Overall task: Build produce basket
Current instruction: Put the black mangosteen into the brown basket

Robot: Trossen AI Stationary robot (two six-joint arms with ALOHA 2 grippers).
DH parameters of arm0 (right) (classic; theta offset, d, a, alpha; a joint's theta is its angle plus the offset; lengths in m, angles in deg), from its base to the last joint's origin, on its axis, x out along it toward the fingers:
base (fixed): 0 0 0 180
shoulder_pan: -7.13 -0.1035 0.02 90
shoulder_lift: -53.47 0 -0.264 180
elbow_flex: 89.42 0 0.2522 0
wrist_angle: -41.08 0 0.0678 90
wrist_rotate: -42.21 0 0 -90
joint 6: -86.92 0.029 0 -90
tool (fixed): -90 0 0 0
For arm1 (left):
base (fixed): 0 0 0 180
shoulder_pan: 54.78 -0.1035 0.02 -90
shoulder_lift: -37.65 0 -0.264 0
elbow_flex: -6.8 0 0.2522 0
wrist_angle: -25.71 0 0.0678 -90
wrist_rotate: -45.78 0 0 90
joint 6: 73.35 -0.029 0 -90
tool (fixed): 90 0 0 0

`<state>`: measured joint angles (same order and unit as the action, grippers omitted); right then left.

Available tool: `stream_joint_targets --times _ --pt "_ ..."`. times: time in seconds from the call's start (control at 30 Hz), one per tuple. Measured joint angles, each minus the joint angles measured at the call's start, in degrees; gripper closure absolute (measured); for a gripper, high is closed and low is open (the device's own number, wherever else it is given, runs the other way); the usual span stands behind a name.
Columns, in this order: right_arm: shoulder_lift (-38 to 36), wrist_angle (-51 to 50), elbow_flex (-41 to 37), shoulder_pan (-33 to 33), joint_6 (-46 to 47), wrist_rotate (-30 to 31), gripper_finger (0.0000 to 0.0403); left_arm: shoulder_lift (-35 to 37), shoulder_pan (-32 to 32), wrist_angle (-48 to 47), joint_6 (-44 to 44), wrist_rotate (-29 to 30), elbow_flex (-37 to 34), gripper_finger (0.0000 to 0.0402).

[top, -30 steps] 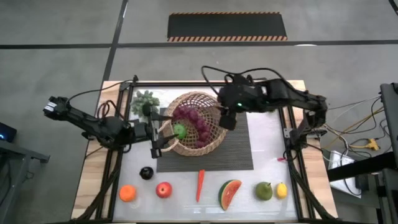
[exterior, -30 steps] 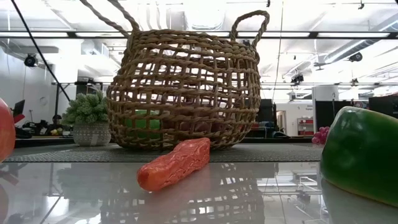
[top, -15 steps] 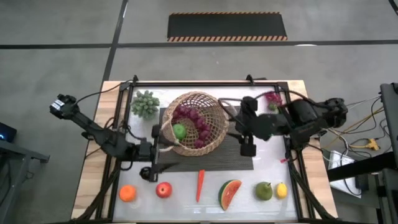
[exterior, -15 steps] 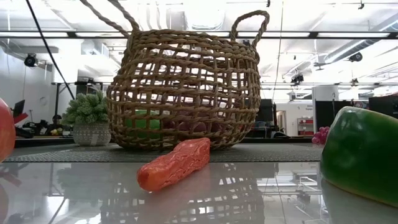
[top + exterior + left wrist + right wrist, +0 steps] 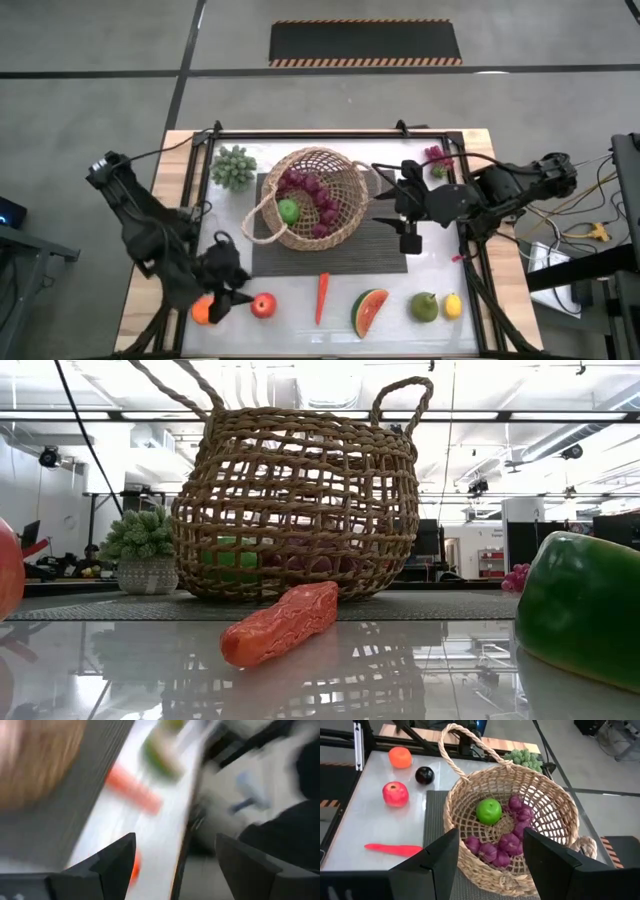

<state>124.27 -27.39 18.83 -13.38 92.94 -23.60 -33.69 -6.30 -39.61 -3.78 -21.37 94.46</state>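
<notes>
The tan wicker basket (image 5: 312, 198) stands on the dark ribbed mat (image 5: 385, 245) and holds a green apple (image 5: 489, 811) and purple grapes (image 5: 507, 842). Along the near edge lie an orange (image 5: 202, 313), red apple (image 5: 263, 305), carrot (image 5: 322, 297), watermelon slice (image 5: 369, 312), pear (image 5: 424, 306) and lemon (image 5: 452, 305). The dark plum (image 5: 424, 775) shows in the right wrist view; in the high view my left arm covers it. My left gripper (image 5: 226, 293) is open, above the plum and orange. My right gripper (image 5: 408, 236) is open and empty, right of the basket.
A second grape bunch (image 5: 437, 157) lies at the far right. A small potted plant (image 5: 233, 166) stands at the far left beside the basket. The white tabletop between mat and near fruit row is bare except for the plum. Black frame rails (image 5: 190, 200) run along the table's sides.
My left gripper has swung from beside the basket's left side toward the table's near left corner, over the plum and orange. My right gripper has drawn back from over the basket's right rim toward the table's right edge. The basket and fruit have stayed put.
</notes>
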Motion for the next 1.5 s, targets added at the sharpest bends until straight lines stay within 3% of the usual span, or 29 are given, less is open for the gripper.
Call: stream_joint_targets --times 0.1,0.2,0.4,0.87,1.2,1.5 --pt "-0.70 0.97 -1.90 0.00 -0.04 -0.03 0.0197 -3.55 0.90 -8.11 15.32 -8.54 -1.04 0.0148" --pt "-0.89 1.30 -2.75 0.00 -0.07 -0.04 0.0197 -6.64 0.51 -11.46 21.89 -14.57 -3.77 0.0148" --pt "-0.41 1.84 -2.72 0.00 -0.68 -0.11 0.0197 -10.13 -3.03 -12.50 27.71 -16.17 -9.80 0.0148" --pt "-0.54 1.85 -2.72 0.00 -0.03 -0.13 0.0197 -10.42 -6.06 -11.11 29.20 -18.05 -17.42 0.0148" --pt "-0.54 1.56 -2.70 0.00 -0.15 -0.13 0.0197 -10.25 -6.05 -2.13 29.13 -17.97 -24.24 0.0150" --pt "-0.50 1.48 -2.68 0.00 -0.11 -0.13 0.0197 -10.27 -6.05 -1.85 28.72 -17.76 -24.26 0.0226"
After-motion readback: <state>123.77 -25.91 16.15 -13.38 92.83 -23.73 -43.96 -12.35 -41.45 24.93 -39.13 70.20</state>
